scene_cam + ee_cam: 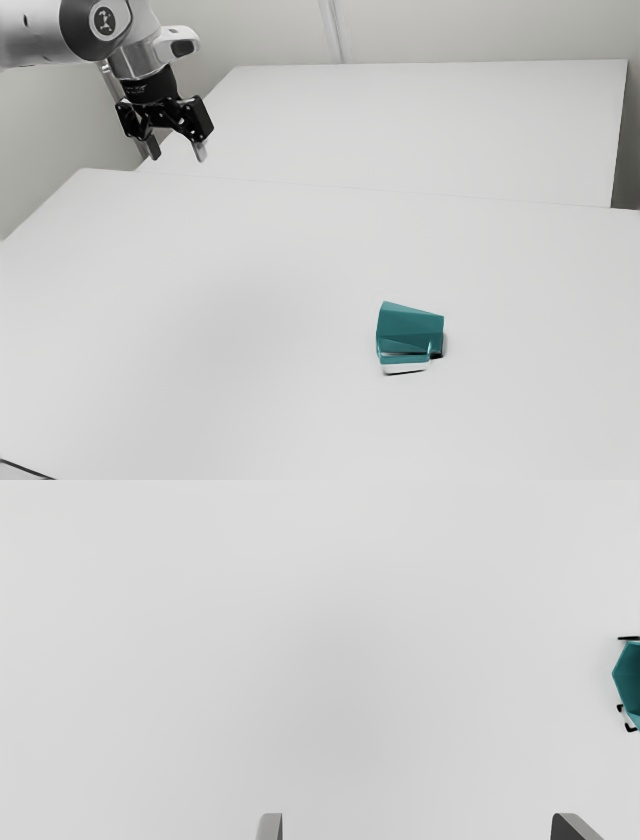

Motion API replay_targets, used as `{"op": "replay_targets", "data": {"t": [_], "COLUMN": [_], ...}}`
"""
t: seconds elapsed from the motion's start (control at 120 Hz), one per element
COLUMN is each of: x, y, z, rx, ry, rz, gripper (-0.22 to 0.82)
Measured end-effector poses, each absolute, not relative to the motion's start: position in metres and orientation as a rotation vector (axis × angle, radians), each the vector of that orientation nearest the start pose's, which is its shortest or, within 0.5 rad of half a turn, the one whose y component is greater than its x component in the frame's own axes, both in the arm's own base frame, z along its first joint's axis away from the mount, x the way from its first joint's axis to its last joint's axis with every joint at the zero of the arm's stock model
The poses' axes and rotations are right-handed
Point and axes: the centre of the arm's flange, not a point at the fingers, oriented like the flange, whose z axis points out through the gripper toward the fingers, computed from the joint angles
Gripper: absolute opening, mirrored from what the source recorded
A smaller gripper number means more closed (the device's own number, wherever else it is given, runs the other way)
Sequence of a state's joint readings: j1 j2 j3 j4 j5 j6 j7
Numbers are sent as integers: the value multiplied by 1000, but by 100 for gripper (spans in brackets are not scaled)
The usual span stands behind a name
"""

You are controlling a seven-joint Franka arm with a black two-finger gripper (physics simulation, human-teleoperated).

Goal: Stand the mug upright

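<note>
1. Exterior view: the mug (410, 325) lies on its side on the table (200, 300). The gripper (177, 157) hangs well apart from it, higher up and toward the exterior view's left.
2. Wrist view: the fingers (270, 827) stand wide, nothing between them; the mug lies off to one finger's side. The step looks like the approach: centre over the mug before lowering, then straddle its body squarely (a grip on the rim alone could let it roll), leaving room to tip it upright.

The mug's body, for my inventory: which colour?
The mug's body is teal, clearest in the exterior view.
</note>
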State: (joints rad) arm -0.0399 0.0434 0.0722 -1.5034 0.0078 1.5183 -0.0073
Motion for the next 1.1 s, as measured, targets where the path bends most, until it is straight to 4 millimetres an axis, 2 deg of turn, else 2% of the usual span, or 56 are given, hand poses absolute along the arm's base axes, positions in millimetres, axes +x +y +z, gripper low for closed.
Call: {"op": "replay_targets", "data": {"t": [0.233,0.342,0.6,0.8,1.1], "x": [564,566,577,571,561], "y": [13,6,-11,-21,-29], "z": [623,598,545,503,460], "rx": [-3151,-3212,-3445,-3612,-3733], "ry": [-40,-13,64,98,141], "rz": [48,50,-74,-182,-374], "gripper": [58,58,58,58,58]}}
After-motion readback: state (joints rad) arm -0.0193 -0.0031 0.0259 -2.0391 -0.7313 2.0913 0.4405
